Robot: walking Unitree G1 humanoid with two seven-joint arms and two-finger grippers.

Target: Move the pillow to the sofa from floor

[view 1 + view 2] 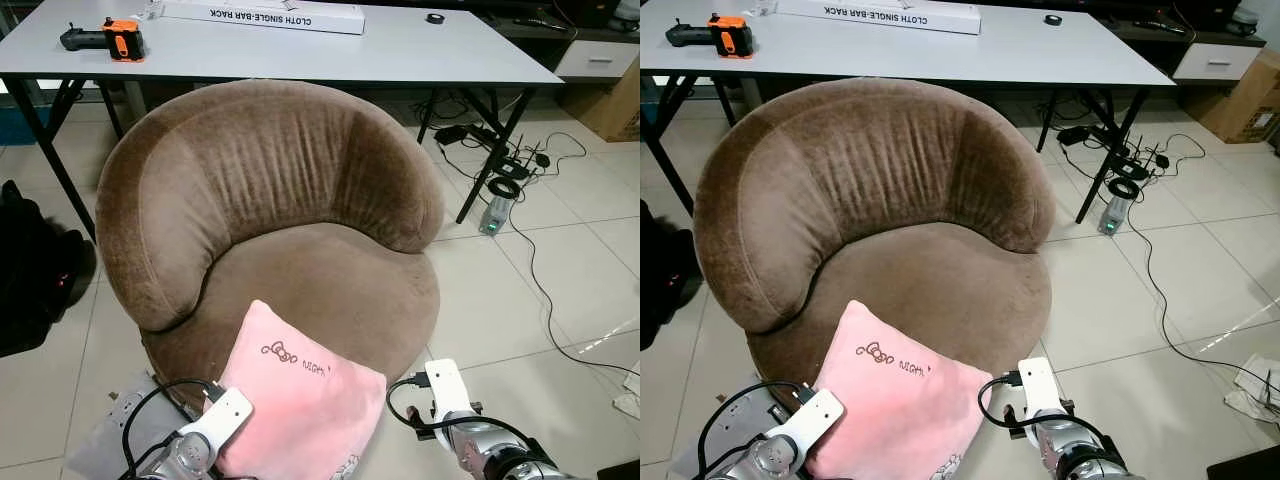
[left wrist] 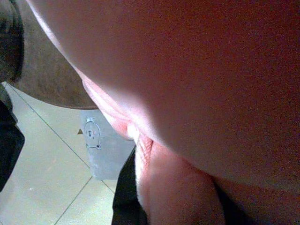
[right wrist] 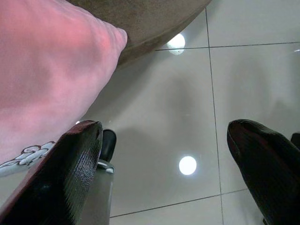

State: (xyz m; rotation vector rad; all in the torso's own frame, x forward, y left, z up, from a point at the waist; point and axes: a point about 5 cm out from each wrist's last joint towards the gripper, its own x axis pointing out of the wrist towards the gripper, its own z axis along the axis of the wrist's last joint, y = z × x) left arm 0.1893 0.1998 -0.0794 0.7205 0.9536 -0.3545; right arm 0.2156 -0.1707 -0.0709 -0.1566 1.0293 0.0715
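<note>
One white tabletop runs across the far side of the room, well beyond both tools. In front of it, straight ahead of the two arms, sits one round brown sofa chair with a deep curved back. One pink pillow with small dark lettering leans on the sofa's front edge, its upper corner up on the seat and its lower part hanging down between the two arms, off the tiled floor.

The left tool is gripping the pillow's left edge; in its wrist view pink fabric is pinched between two dark fingers. Just beyond this tool lies one flat grey panel on the floor beside the sofa's base.

The right tool hangs spread wide with nothing between its two fingers, only bare tile below. The pillow's corner sits just beside one finger, touching or nearly touching it; the other finger is well apart from it.

Off to the left arm's side stands one black bag. On the tabletop, far from both tools, lie one long white box printed "CLOTH SINGLE-BAR RACK", one orange-and-black device beside one black controller, and one small black roll. Off to the right arm's side, black cables trail over the floor, with one small bottle among them.
</note>
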